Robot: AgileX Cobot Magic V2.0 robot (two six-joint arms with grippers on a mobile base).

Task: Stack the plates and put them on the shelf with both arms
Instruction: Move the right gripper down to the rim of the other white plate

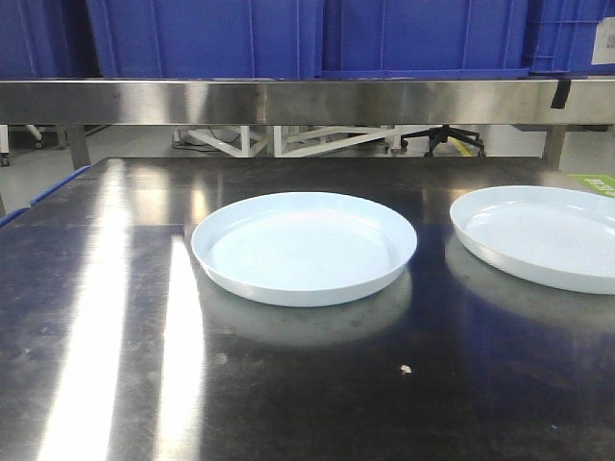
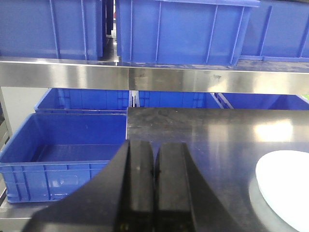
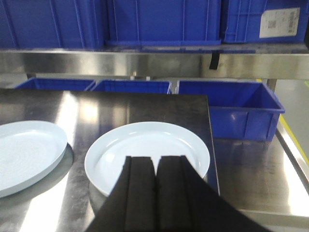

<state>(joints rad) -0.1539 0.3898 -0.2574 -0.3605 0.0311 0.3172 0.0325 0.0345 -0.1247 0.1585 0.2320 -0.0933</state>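
The right gripper (image 3: pixel 155 166) has its two black fingers pressed together, only a thin seam between them, and holds nothing. Its tips hang just short of the near rim of the right plate (image 3: pixel 147 147), which lies flat close to the right edge of the table (image 3: pixel 159 104). The left gripper (image 2: pixel 154 154) is likewise closed and empty, out over the left part of the table. The middle plate (image 2: pixel 285 186) lies off to its right, well clear of it.

From the front, the two plates sit side by side, near each other but not touching: the middle plate (image 1: pixel 304 248) in full view, the right plate (image 1: pixel 538 235) cut off at the frame edge. Beyond them runs the shelf (image 1: pixel 307 101), its shiny front rail above table height and blue crates (image 1: pixel 202 34) standing on it. Where it has free room cannot be made out here.

Nothing is stacked yet, so the step in hand looks like taking up one plate, most likely the right one. The fingers would have to part first. The plate is shallow and glossy with a low rim, so a good grip probably means coming in low, one finger over the rim and one under it, and closing firmly, since it may slip. It should then be lifted level, centred over the middle plate and lowered until the rims nest before release. After that each arm can take an opposite side of the stack.
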